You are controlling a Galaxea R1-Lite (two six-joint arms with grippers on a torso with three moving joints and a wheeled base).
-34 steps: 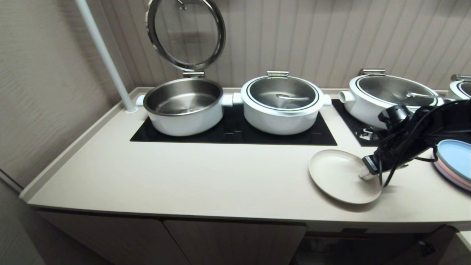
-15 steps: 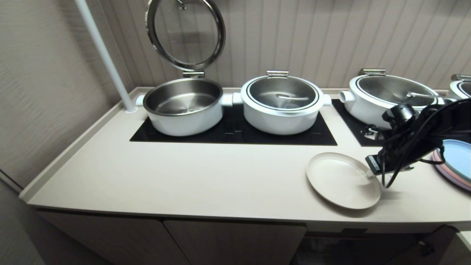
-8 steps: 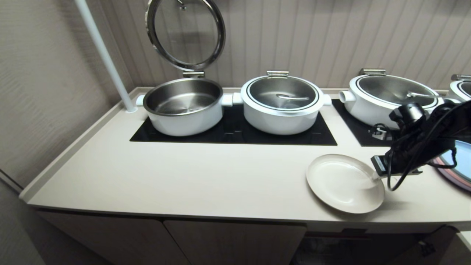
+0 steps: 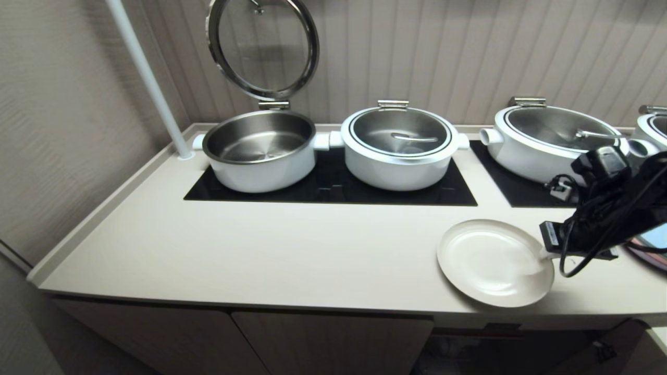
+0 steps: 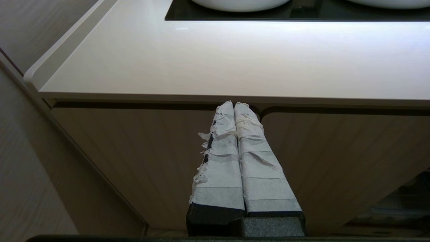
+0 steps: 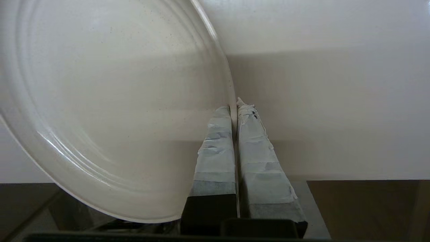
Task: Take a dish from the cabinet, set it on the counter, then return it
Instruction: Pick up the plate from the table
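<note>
The cream dish (image 4: pixel 492 263) lies at the right front of the counter (image 4: pixel 312 250), its near rim close to the counter's front edge. My right gripper (image 4: pixel 543 253) is shut on the dish's right rim. In the right wrist view the taped fingers (image 6: pixel 215 148) pinch the rim of the dish (image 6: pixel 111 111) above the counter (image 6: pixel 319 101). My left gripper (image 5: pixel 235 106) is parked low in front of the cabinet (image 5: pixel 134 151), shut on nothing, just below the counter (image 5: pixel 235 60). The cabinet doors (image 4: pixel 333 344) show under the counter.
Four white pots stand on the black cooktops: one with its glass lid raised (image 4: pixel 260 151), three lidded (image 4: pixel 398 146) (image 4: pixel 547 138). A white pole (image 4: pixel 151 83) rises at the back left. Pastel plates (image 4: pixel 651 242) lie at the far right, mostly behind my right arm.
My right gripper has drawn to the right and toward the counter's front edge, taking the dish along by its rim. The left arm has not moved.
</note>
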